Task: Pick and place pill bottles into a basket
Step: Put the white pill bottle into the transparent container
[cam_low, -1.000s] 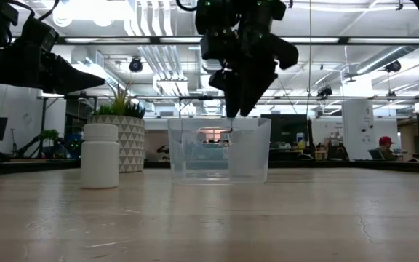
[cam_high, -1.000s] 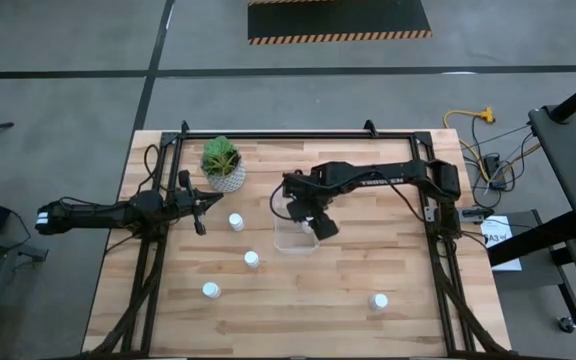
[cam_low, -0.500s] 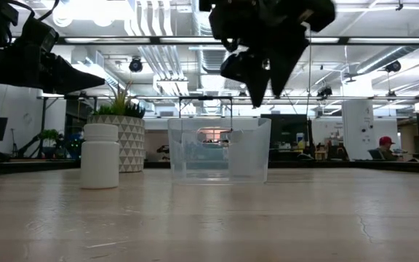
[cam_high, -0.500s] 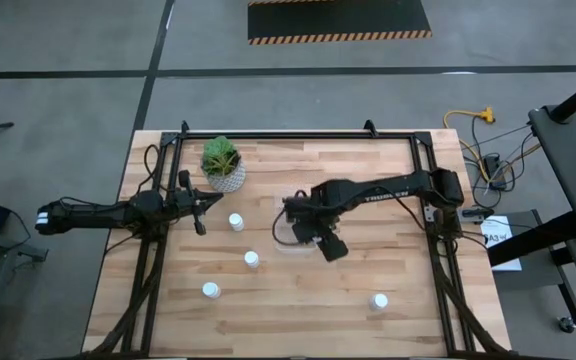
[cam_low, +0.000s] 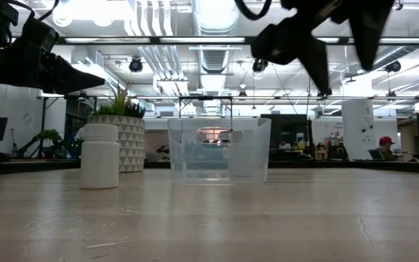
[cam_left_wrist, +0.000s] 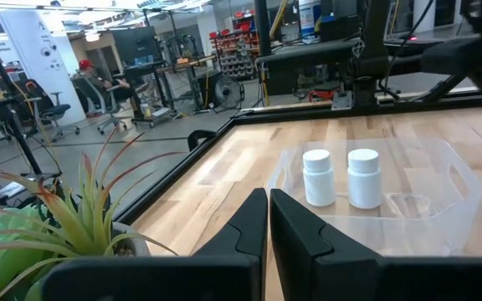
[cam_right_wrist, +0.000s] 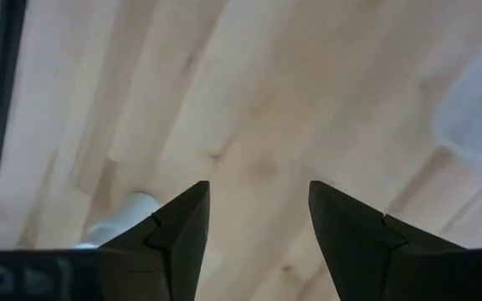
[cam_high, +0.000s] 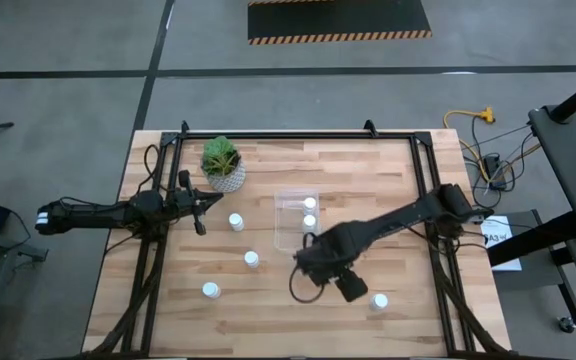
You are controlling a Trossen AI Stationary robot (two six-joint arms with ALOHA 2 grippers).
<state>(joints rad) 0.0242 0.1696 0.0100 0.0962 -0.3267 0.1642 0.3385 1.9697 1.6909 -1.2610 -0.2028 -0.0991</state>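
Note:
The clear basket (cam_high: 294,222) stands mid-table and holds two upright white pill bottles (cam_high: 310,205) (cam_high: 309,222); they also show in the left wrist view (cam_left_wrist: 318,176) (cam_left_wrist: 363,177). Loose bottles stand on their bases on the wood: three on the left side (cam_high: 236,222) (cam_high: 252,259) (cam_high: 211,290) and one at the near right (cam_high: 379,300). My right gripper (cam_high: 351,289) is open and empty above the table, just left of the near-right bottle (cam_right_wrist: 125,214). My left gripper (cam_high: 200,211) is shut and empty, hovering between the plant and the leftmost bottles.
A white patterned pot with a green plant (cam_high: 224,166) stands at the far left, close to my left gripper. A black frame (cam_high: 298,133) runs around the table's edges. Bare wood lies between the basket and the near edge.
My right gripper has left its place over the basket and gone toward the table's near edge and right, toward the near-right bottle. The two bottles in the basket, hidden under the arm before, now show. My left arm has kept still.

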